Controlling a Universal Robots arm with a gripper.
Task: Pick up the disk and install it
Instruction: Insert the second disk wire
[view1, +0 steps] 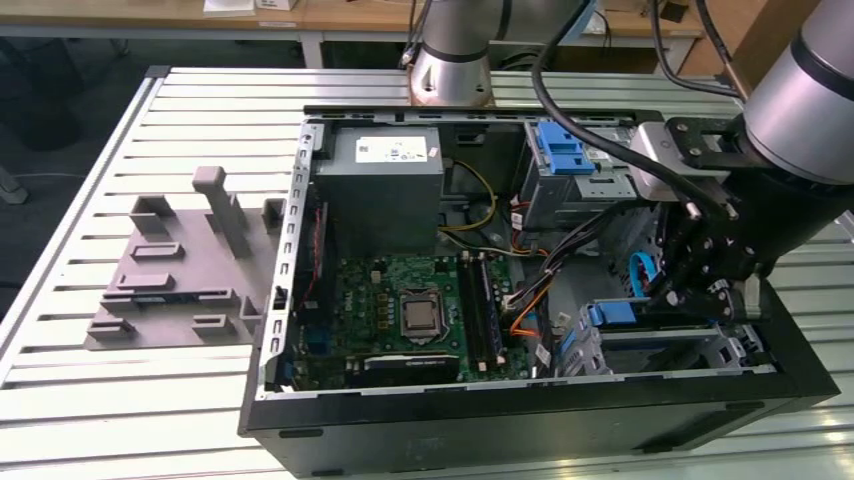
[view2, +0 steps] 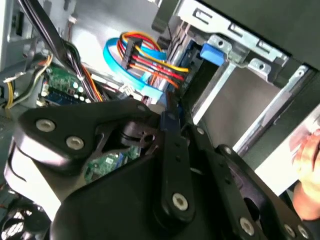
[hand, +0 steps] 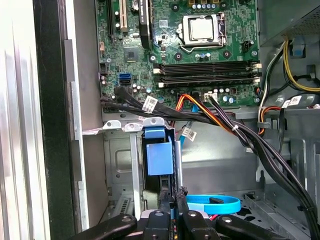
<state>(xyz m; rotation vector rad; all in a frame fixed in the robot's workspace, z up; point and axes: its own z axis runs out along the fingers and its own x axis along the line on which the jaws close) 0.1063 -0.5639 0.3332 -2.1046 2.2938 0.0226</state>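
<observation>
— Black fingers of the gripper (hand: 172, 212) are seen pressed together on the blue edge of the disk (hand: 159, 155), low in the first wrist view's centre, where it is half seated in the drive bay (hand: 120, 165).

— It should be kept square to the rails, judging by that; the cables (hand: 225, 120) are close.

— The motherboard (view1: 407, 310) is shown whole centrally in the exterior view, while a hand (view2: 307, 170) is caught at the second wrist view's right edge.

The slatted silver metal table (view1: 80, 400) is evenly lit from overhead with pale glare, the open black computer case (view1: 534, 410) is left in soft shadow inside, and the second wrist view is blurred, with the black jointed gripper (view2: 170, 120) out of focus.
</observation>
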